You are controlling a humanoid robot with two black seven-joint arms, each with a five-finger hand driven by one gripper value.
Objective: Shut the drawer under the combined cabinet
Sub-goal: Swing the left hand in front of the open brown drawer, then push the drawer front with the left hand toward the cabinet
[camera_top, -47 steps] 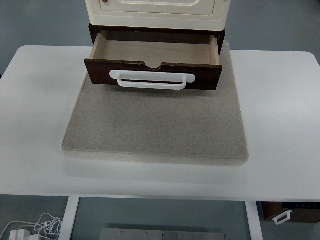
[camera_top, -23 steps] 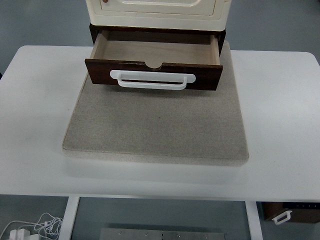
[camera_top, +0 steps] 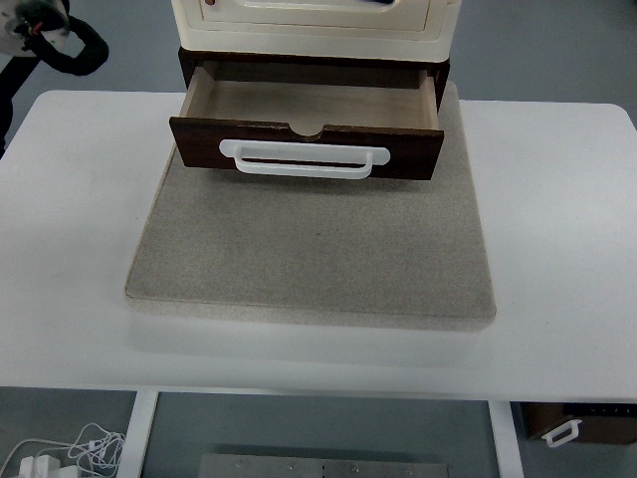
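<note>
Drawer [camera_top: 309, 119]: open, pulled well out from the dark base under the cream cabinet [camera_top: 314, 25]. Its pale wooden interior shows and looks empty.
Drawer front: dark brown panel facing the camera, with a small notch in the middle of the top edge. It stands clear of the base on both sides.
Handle [camera_top: 304, 159]: white bar across the drawer front, untouched.
Support: the cabinet sits at the far edge of a grey mat [camera_top: 314, 249], which lies on the white desk [camera_top: 557, 219]. The drawer overhangs the mat's far part.
Left arm [camera_top: 55, 35]: part of it shows at the upper left corner, beyond the far left corner of the desk, well apart from the drawer. Dark and partly cut off by the picture edge; I cannot tell how the hand is shaped or whether it holds anything.
Right hand: not in view.
Contact: none between any hand and the drawer.
Progress: nothing of the closing is done as far as the drawer's position shows. It stands about fully out.
Remaining (judgement): bring the hand in to the drawer front or handle, then push straight toward the cabinet until the front is flush with the base.
Risk (judgement): an off-centre push could skew the drawer or shift the cabinet on the mat.
</note>
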